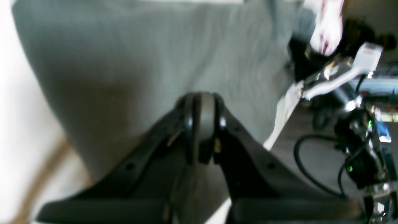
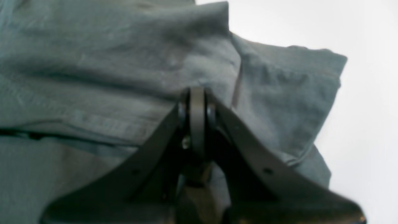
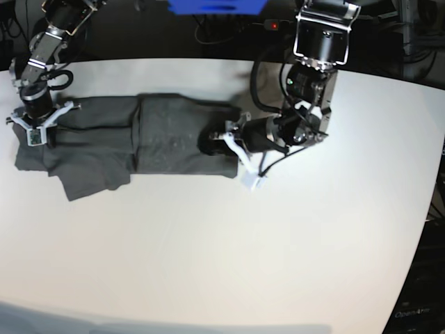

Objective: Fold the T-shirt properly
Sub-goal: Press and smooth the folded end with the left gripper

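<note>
Where it lies in a long band across the far left of the white bench [image 3: 292,236], the T-shirt [image 3: 160,136] is pinched at both ends: the left fingers [image 1: 200,107] are clamped shut on its edge, the right fingers [image 2: 196,104] closed on cloth by a sleeve.

Black jointed arms, white brackets, black cables; each hand [image 2: 197,102] matte black with screw holes.
</note>
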You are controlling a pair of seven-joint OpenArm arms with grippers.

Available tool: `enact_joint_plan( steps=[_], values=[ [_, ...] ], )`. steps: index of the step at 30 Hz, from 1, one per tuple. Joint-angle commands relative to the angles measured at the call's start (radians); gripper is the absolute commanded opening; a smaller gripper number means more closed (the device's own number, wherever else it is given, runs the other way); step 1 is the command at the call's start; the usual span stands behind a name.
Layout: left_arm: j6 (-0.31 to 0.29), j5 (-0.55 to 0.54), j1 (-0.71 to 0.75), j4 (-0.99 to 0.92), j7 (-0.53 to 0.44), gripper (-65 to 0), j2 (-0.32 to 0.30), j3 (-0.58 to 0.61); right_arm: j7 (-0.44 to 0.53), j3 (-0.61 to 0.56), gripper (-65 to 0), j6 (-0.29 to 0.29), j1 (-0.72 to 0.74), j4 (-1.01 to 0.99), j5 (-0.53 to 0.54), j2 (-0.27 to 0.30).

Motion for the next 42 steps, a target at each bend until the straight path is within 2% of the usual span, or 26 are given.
enact_joint_plan(
  steps=[1,8,22,28,36,42],
  values=[
    [-0.007,-0.018,-0.02,0.004,-0.008,-62.5,0.001,0.004,-0.05,0.004,-64.1,0.017,-0.014,0.017,-0.038,-0.005],
    [-0.007,-0.018,-0.034,-0.027,-0.018,-62.5,0.001,0.042,-0.05,0.004,-64.0,0.017,-0.04,0.109,-0.038,-0.033],
    [-0.007,-0.024,-0.023,-0.03,-0.015,-62.5,-0.042,0.042,-0.052,0.005,-63.5,0.017,-0.035,0.132,-0.036,-0.027],
    [-0.007,-0.024,-0.001,-0.021,-0.016,-62.5,-0.042,0.042,-0.052,0.007,-63.3,0.017,-0.04,0.208,-0.036,-0.05],
    [-0.007,-0.028,-0.001,-0.018,-0.008,-62.5,-0.037,0.042,-0.05,0.002,-63.3,0.017,-0.04,0.256,-0.036,-0.05],
    [-0.007,-0.028,0.0,0.059,-0.007,-62.5,-0.037,0.042,-0.05,0.002,-63.4,0.017,-0.075,0.351,-0.036,-0.055]
  ],
)
